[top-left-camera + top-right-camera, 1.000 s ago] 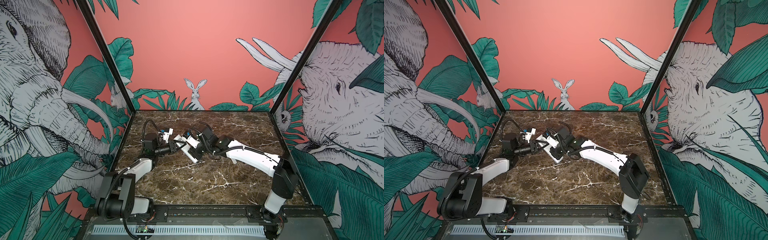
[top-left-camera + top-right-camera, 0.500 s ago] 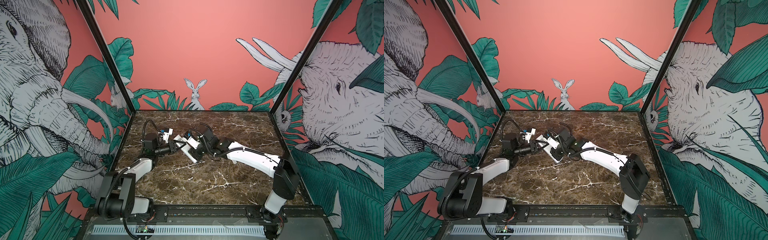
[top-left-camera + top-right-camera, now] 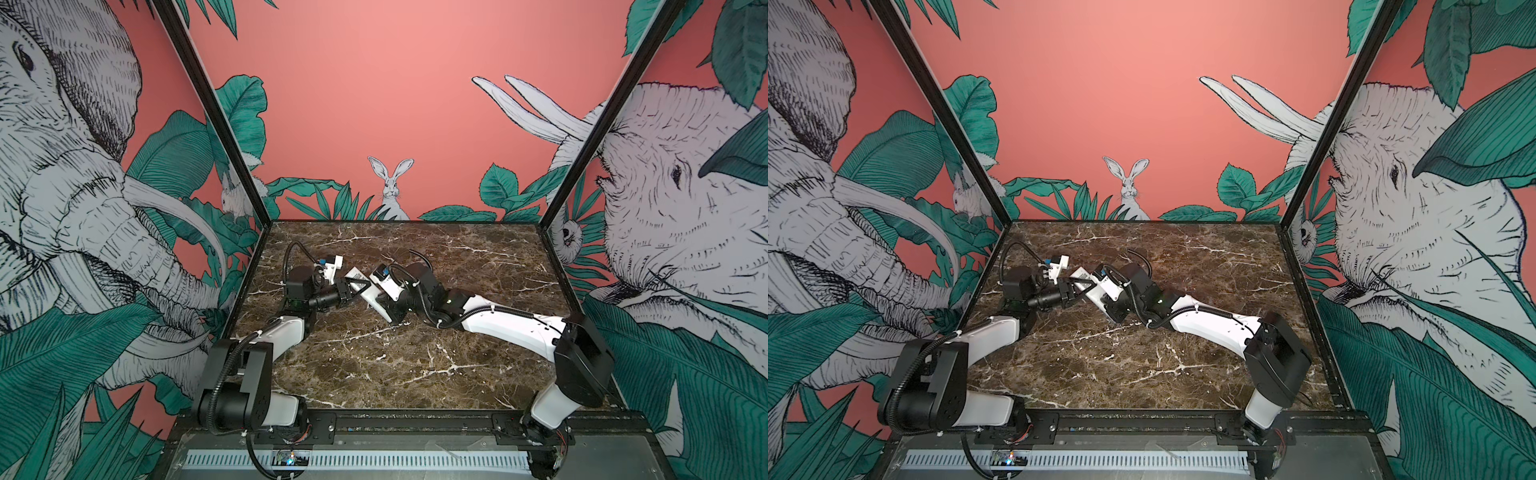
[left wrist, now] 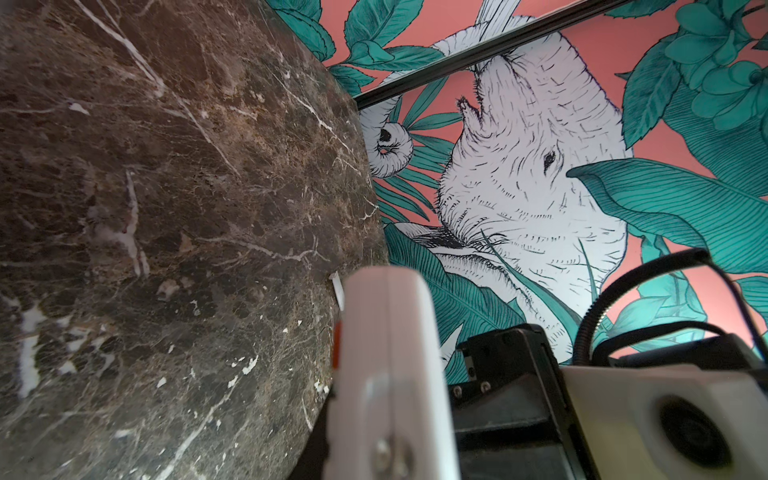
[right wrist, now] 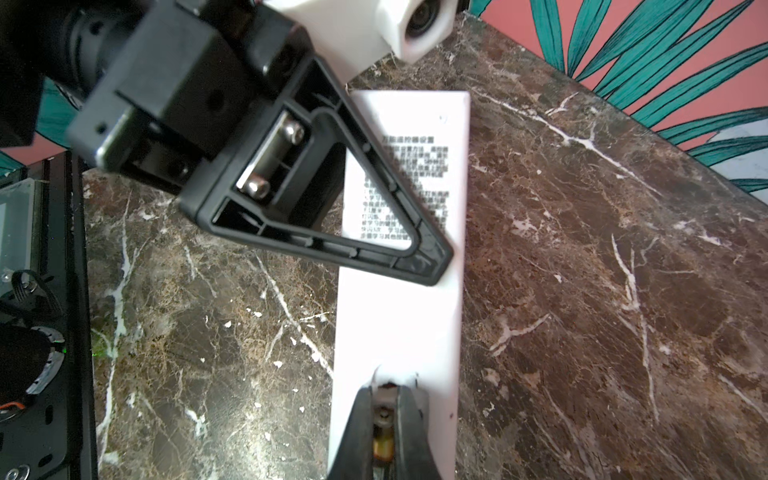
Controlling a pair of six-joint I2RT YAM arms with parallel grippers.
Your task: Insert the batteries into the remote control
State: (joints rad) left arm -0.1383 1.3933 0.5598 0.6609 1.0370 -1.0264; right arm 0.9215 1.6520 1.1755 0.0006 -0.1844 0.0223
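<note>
currently: remote control (image 5: 401, 307), white, back face up with its printed label showing, held up above the marble bench (image 5: 602, 270) between the two arms in both top views. left gripper (image 5: 424, 259) fingers clamped across the remote's label end; right gripper (image 5: 384, 409) fingers pressed together on a small brassy-tipped battery (image 5: 382, 444) right over the remote's other end. remote's long axis runs straight away from the right fingers toward the left ones, so the right arm looks best placed to seat the cell; second battery not visible.
</note>
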